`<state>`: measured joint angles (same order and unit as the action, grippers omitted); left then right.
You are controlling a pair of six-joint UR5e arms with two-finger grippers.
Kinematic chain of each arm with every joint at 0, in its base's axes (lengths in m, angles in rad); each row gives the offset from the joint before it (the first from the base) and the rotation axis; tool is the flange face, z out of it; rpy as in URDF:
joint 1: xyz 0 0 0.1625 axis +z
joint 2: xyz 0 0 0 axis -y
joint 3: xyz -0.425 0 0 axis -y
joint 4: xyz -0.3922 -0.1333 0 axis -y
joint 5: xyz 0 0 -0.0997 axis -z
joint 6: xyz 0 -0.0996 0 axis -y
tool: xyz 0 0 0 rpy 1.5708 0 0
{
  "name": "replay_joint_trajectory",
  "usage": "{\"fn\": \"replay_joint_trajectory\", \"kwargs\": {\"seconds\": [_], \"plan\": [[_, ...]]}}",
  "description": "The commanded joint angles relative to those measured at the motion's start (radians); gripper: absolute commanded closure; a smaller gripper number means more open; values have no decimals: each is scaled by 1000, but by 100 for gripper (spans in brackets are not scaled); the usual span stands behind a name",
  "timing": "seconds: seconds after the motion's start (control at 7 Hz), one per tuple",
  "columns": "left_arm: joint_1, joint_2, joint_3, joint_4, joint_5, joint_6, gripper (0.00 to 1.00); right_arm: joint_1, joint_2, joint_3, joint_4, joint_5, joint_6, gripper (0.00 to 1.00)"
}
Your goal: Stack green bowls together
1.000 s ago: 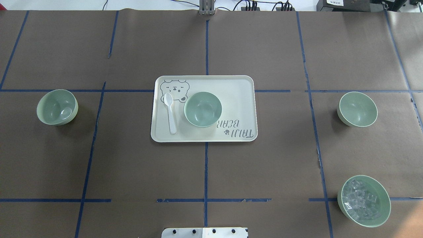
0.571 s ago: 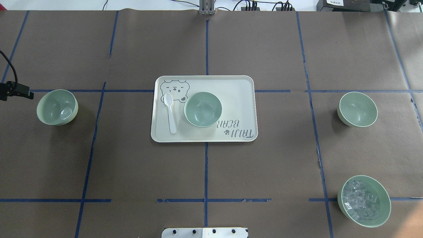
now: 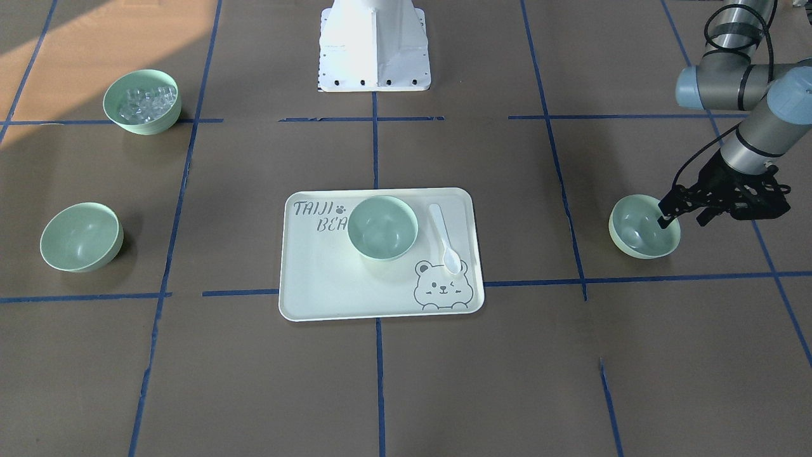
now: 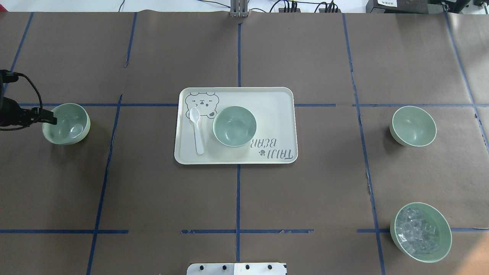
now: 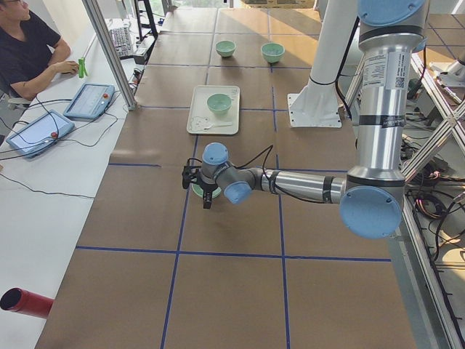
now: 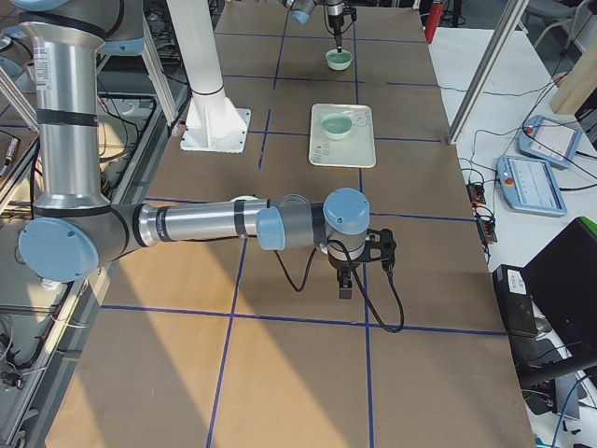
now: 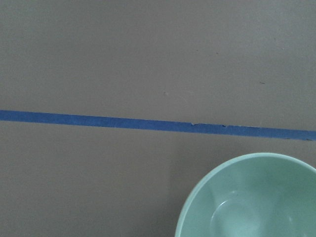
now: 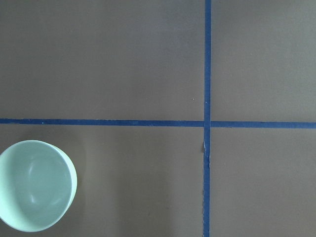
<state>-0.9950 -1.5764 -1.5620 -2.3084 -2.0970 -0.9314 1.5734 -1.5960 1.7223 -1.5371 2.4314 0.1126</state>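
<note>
At the left side of the table [image 4: 153,198], the left gripper [image 3: 684,218] hung at the first green bowl [image 4: 68,124]. Its two fingers stood apart, one over the inside of this bowl and the other outside its left rim. Whether a finger touched the rim, I could not tell. The bowl stood upright on the brown paper.

The second green bowl [image 4: 234,126] stood upright on the tray [image 4: 275,100] in the middle of the table. A white spoon [image 4: 197,131] lay just beside it on its left, also on the tray. The third green bowl [image 4: 413,126] stood far to the right on the paper, well apart from the other two. So the three bowls were each alone.

In the near right corner, a bowl of clear cubes [image 4: 420,232] stood by itself.

The right gripper [image 6: 342,280] showed only in the side camera, where it pointed down over the paper. Its fingers were apart.
</note>
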Motion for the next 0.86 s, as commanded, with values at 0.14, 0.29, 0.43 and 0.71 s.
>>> {"fn": "replay_joint_trajectory", "kwargs": {"seconds": [0.14,0.29,0.43,0.71], "plan": [[15,-17,34,-8,3,-3,34,0,2,3,0,0,10,0],[15,-17,34,-8,3,-3,51,-1,2,3,2,0,12,0],[15,-19,30,-8,2,-10,73,-1,2,3,2,0,12,0],[15,-20,20,-8,-4,-40,100,-1,4,2,2,2,12,0]]}}
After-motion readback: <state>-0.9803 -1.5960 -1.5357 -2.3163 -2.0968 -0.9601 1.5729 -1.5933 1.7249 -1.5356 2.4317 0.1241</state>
